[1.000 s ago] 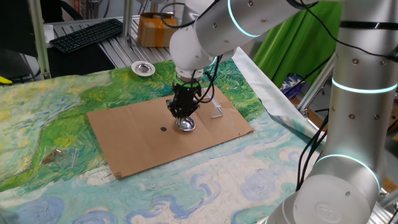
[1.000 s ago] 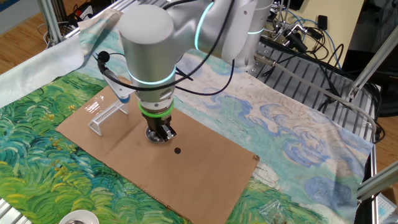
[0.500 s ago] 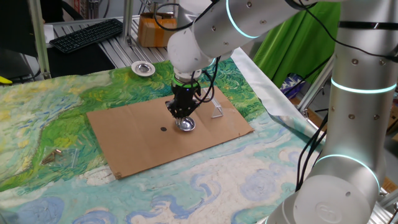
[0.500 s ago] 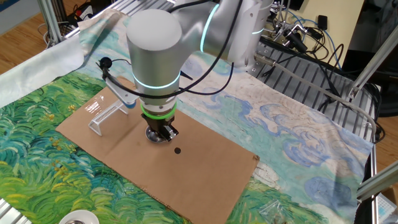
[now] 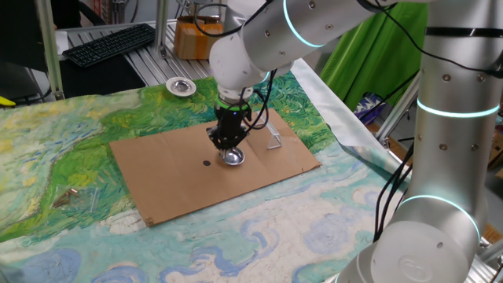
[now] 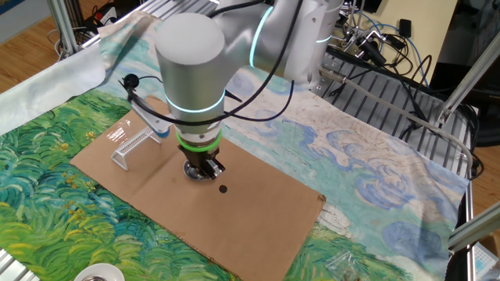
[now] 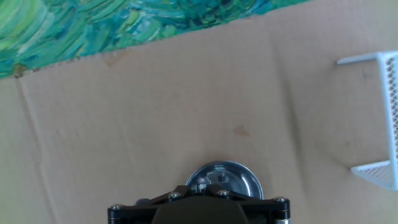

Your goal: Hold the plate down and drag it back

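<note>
The plate (image 5: 235, 159) is a small shiny silver dish lying on the brown cardboard sheet (image 5: 165, 177). My gripper (image 5: 229, 147) stands upright over it with its fingertips together, at the plate's rim. In the other fixed view the gripper (image 6: 203, 169) covers most of the plate (image 6: 191, 172). In the hand view the plate (image 7: 242, 178) shows just past the gripper (image 7: 200, 186), at the bottom edge.
A white wire rack (image 5: 273, 142) stands on the cardboard beside the plate; it also shows in the other views (image 6: 131, 145) (image 7: 380, 112). A black dot (image 5: 207, 163) marks the cardboard. A second, paler-rimmed dish (image 5: 181, 86) sits on the painted cloth.
The gripper and the plate under it have slid a few pixels along the cardboard, away from the wire rack. Nothing else has moved.
</note>
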`<state>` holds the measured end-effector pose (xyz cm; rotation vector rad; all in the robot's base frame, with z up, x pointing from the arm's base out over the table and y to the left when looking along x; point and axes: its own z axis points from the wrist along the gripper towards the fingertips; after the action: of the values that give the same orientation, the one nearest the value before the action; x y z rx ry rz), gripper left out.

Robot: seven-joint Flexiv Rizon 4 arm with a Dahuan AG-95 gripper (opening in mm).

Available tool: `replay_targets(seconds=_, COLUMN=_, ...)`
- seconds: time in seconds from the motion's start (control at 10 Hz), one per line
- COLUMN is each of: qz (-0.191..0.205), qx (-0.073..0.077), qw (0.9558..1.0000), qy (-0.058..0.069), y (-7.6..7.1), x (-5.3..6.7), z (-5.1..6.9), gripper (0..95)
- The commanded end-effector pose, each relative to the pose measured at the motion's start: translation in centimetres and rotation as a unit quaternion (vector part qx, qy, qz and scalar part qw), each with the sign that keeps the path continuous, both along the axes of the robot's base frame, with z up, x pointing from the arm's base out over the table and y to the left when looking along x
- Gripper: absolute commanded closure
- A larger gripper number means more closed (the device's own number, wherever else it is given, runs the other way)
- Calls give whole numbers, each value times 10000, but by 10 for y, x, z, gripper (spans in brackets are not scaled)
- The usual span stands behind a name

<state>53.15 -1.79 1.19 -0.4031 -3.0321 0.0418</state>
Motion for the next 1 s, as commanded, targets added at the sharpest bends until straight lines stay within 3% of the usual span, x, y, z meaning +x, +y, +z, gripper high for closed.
replay_targets(seconds=0.1, qz=-96, qx=43, qw=9999, qy=10, y=10, x=7, z=1, gripper=950)
replay_targets(seconds=0.5, qz=-393, qx=164, qw=9991, qy=5, y=34, x=18, z=2, gripper=950)
replay_targets(seconds=1.0, qz=-587, qx=204, qw=9981, qy=2, y=54, x=17, z=-2, gripper=950)
